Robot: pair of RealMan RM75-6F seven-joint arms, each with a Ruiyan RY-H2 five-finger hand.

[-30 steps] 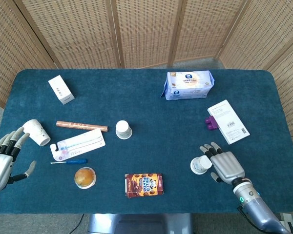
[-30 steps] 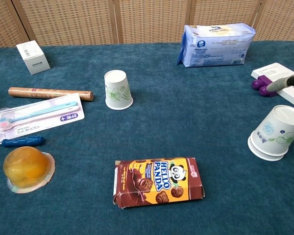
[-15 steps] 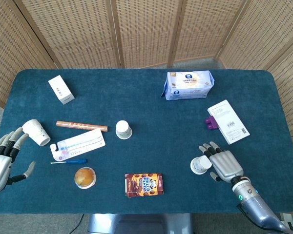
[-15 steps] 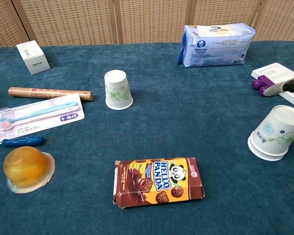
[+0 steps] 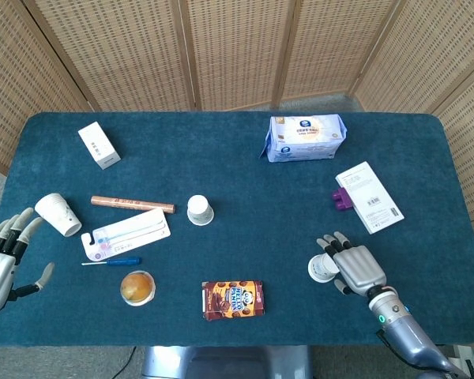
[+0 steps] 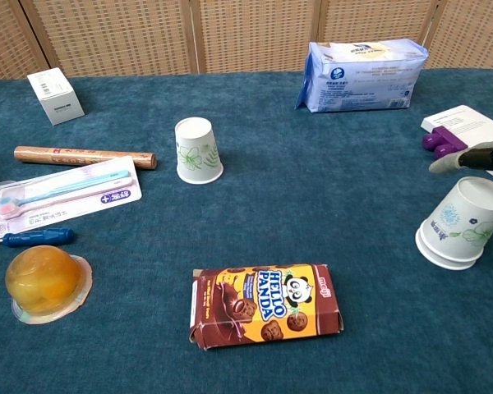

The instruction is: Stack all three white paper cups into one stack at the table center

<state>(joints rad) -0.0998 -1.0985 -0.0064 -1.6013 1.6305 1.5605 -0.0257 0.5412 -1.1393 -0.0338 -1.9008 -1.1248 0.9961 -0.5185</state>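
Observation:
Three white paper cups are spread across the blue table [image 5: 245, 181]. One lies on its side at the far left [image 5: 55, 215]. Another stands upside down near the centre [image 5: 199, 210] [image 6: 198, 150]. The third [image 5: 324, 268] [image 6: 463, 223] sits mouth-down and tilted at the near right. My right hand [image 5: 354, 267] is open just right of that cup, its fingers spread beside and over it; only a finger and another fingertip [image 6: 468, 158] show in the chest view. At the table's left edge my left hand [image 5: 4, 257] is open, just short of the lying cup and holding nothing.
A Hello Panda box [image 5: 232, 299], jelly cup [image 5: 137, 287], blue screwdriver [image 5: 114, 261], toothbrush pack [image 5: 126, 234] and brown stick [image 5: 133, 204] lie left and front of centre. A white box [image 5: 99, 146], tissue pack [image 5: 304, 138] and white booklet with a purple item [image 5: 369, 197] sit further back.
My right hand has edged left, closer to the near-right cup. My left hand has barely moved. The cups have not visibly moved.

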